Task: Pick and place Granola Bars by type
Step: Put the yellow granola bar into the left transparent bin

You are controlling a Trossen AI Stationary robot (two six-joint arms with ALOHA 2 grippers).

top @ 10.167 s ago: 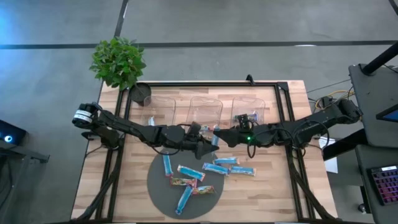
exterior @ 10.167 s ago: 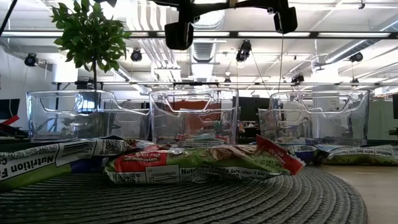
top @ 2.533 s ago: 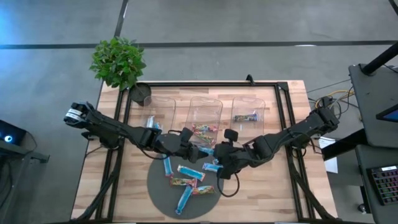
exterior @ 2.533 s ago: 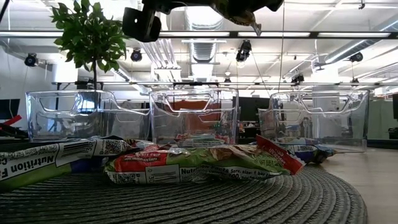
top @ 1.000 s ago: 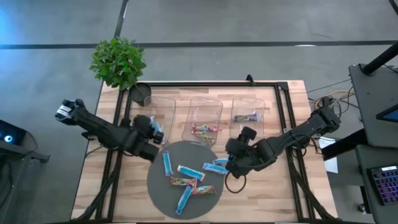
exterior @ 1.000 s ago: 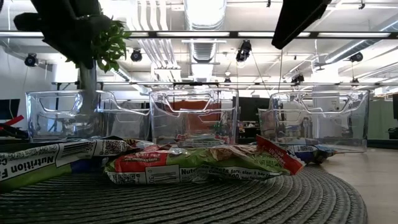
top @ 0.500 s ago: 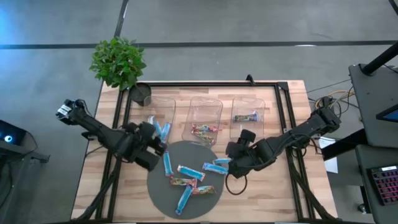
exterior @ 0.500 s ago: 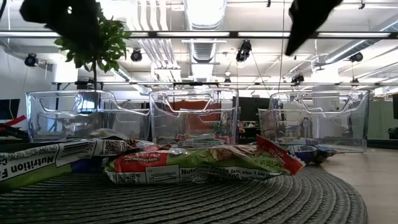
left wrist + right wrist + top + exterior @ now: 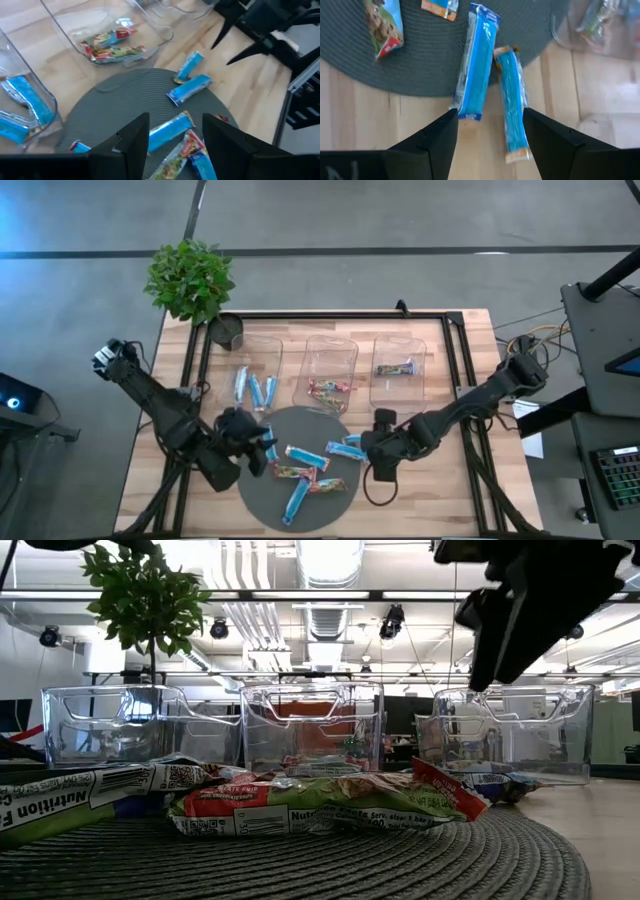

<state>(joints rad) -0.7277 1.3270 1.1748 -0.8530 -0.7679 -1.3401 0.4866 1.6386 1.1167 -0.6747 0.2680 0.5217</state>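
Observation:
Several granola bars lie flat on the round grey mat [image 9: 300, 475]: light blue ones [image 9: 296, 500] and multicoloured ones [image 9: 292, 472]. Two blue bars [image 9: 477, 60] [image 9: 512, 115] lie side by side at the mat's right edge, the second half on the wood. My right gripper [image 9: 490, 135] hangs open just above them, clear of both. My left gripper [image 9: 175, 145] hovers open over the mat's left part [image 9: 262, 452], above a blue bar [image 9: 170, 131], holding nothing. The left bin [image 9: 255, 365] holds three blue bars, the middle bin [image 9: 328, 370] multicoloured ones, the right bin [image 9: 400, 360] a darker one.
A potted plant [image 9: 190, 280] and a small dark pot [image 9: 228, 330] stand at the far left corner. The three clear bins line the far half of the table. In the low view, a multicoloured bar [image 9: 320, 802] lies close in front, with my right gripper [image 9: 530, 610] above right.
My left gripper has swung from over the left bin toward the near edge, out over the mat's left part, tipping up. The blue bar that was at its fingers now lies in the left bin. My right gripper has sunk toward the two blue bars, tipping further down.

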